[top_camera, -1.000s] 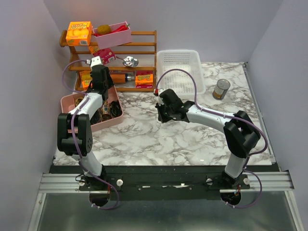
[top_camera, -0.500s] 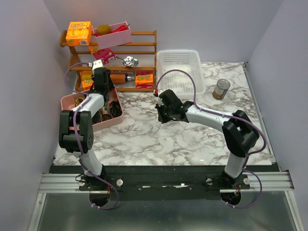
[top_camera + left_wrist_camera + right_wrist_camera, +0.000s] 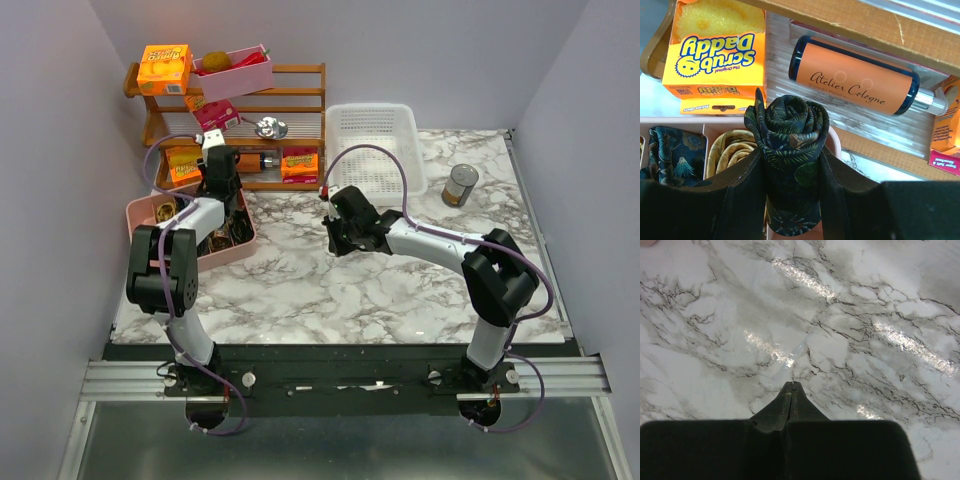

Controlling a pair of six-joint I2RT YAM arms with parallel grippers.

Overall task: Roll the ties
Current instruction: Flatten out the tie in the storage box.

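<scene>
The left end effector [image 3: 791,156] is clamped on a rolled tie [image 3: 790,117]. Its two fingers [image 3: 747,175] press the sides of the roll, whose coiled end faces the wrist camera. The fabric is dark with a green leaf-like pattern and is wound into a tight spiral. The roll hangs over the far rim of a pink divided tray [image 3: 138,212], which sits at the left edge of the surface [image 3: 350,290], toward the far left corner.

In the tray compartments on the left side of the wrist view lie a dark patterned roll of fabric [image 3: 670,150] and, beside it, a gold roll of fabric [image 3: 735,150]. Beyond the tray, on the lowest level of a wooden rack [image 3: 300,72] at the far edge of the surface, stand a yellow Scrub Daddy box [image 3: 715,55] and an orange Atelier Cologne bottle [image 3: 855,75] lying on its side.

The right end effector [image 3: 792,386] has its fingers together with nothing between them. It points down at bare marble near the middle of the surface, well apart from the tray.

A white basket [image 3: 375,118] sits at the far edge, just right of the rack. A can [image 3: 460,185] stands toward the far right corner.
</scene>
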